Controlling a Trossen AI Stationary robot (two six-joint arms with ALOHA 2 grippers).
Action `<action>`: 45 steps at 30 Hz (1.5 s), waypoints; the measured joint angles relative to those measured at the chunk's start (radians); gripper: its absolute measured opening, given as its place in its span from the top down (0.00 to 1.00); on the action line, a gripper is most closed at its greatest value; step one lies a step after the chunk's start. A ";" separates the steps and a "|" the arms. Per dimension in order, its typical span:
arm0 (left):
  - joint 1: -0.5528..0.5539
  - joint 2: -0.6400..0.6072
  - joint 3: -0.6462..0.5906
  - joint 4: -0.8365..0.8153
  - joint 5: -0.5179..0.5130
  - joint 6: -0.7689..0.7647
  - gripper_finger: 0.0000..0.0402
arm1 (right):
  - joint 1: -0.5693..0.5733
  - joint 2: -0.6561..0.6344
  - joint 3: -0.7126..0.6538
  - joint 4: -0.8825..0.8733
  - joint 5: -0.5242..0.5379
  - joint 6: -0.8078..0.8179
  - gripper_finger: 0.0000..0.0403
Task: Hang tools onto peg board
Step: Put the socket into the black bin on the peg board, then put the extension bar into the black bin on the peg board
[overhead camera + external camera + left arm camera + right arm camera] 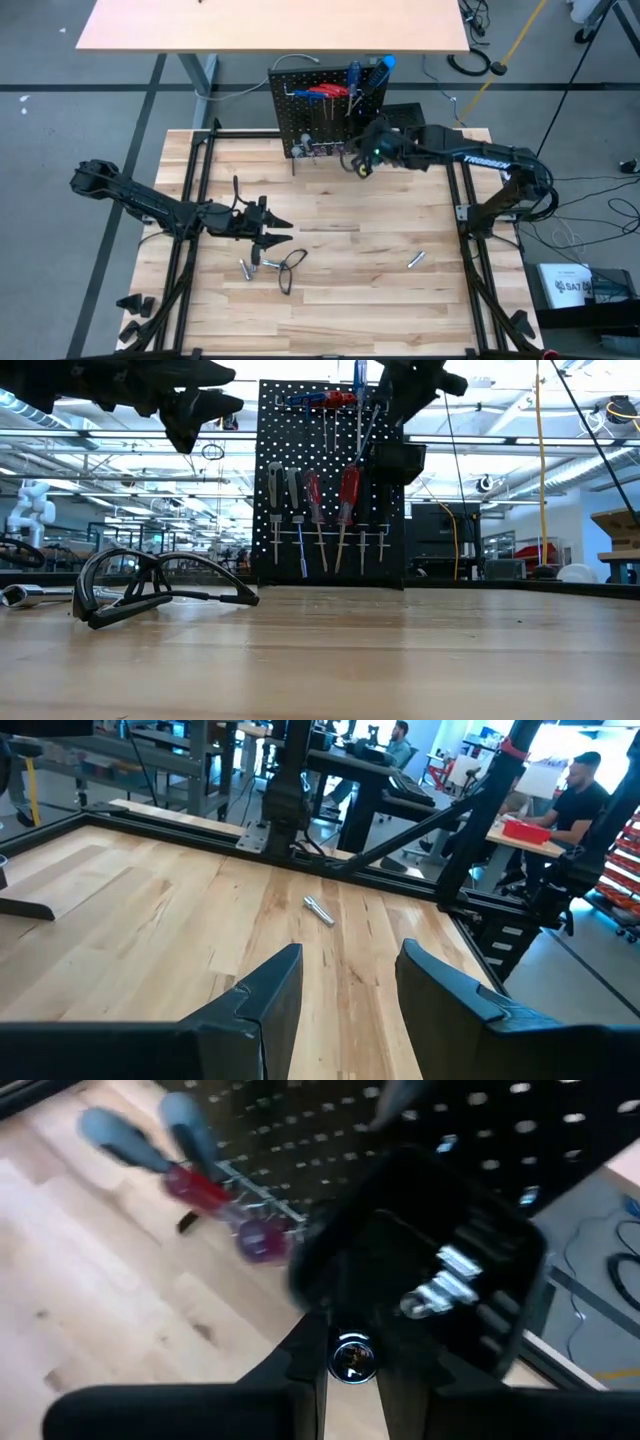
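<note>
Peg board (pixel 318 112) stands upright at the tabletop (pixel 380 290) far edge. Right tool (pixel 352 1370) beside its bin, narrow, clamps a small silver bit (pixel 351 1357). Left tool (pixel 345 982) hovers wide over open tabletop near black-framed glasses.

My left arm reaches in from the left edge, stretched low across the table, and my left hand (pixel 272 232) hangs above the boards with its two fingers (pixel 268 995) spread apart, nothing between them. My right arm bends in from the right side, elbow raised, and my right hand (pixel 350 1370) is pinched narrow on a small silver bit (pixel 350 1357).
</note>
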 joint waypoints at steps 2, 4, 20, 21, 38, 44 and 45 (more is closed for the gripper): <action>0.000 0.000 0.000 -0.001 0.000 0.003 0.59 | -0.027 0.000 0.000 0.002 0.001 -0.001 0.88; 0.000 0.000 0.000 -0.003 0.000 0.005 0.59 | -0.055 0.000 0.000 0.006 -0.001 -0.010 0.88; 0.000 0.000 0.000 -0.004 0.000 0.007 0.59 | -0.117 0.000 0.000 0.036 0.086 0.006 0.72; 0.000 0.000 0.000 -0.004 0.000 0.007 0.59 | -0.116 0.000 0.000 0.036 0.097 0.008 0.70; 0.000 0.000 0.000 -0.004 0.000 0.005 0.59 | -0.012 0.000 0.000 -0.143 -0.157 0.153 0.43; 0.000 0.000 0.000 -0.003 0.000 0.003 0.59 | 0.189 -0.001 -0.008 -0.193 -0.125 0.264 0.44; 0.000 0.000 0.000 -0.003 0.000 0.003 0.59 | 0.223 -0.001 -0.015 -0.193 -0.110 0.286 0.44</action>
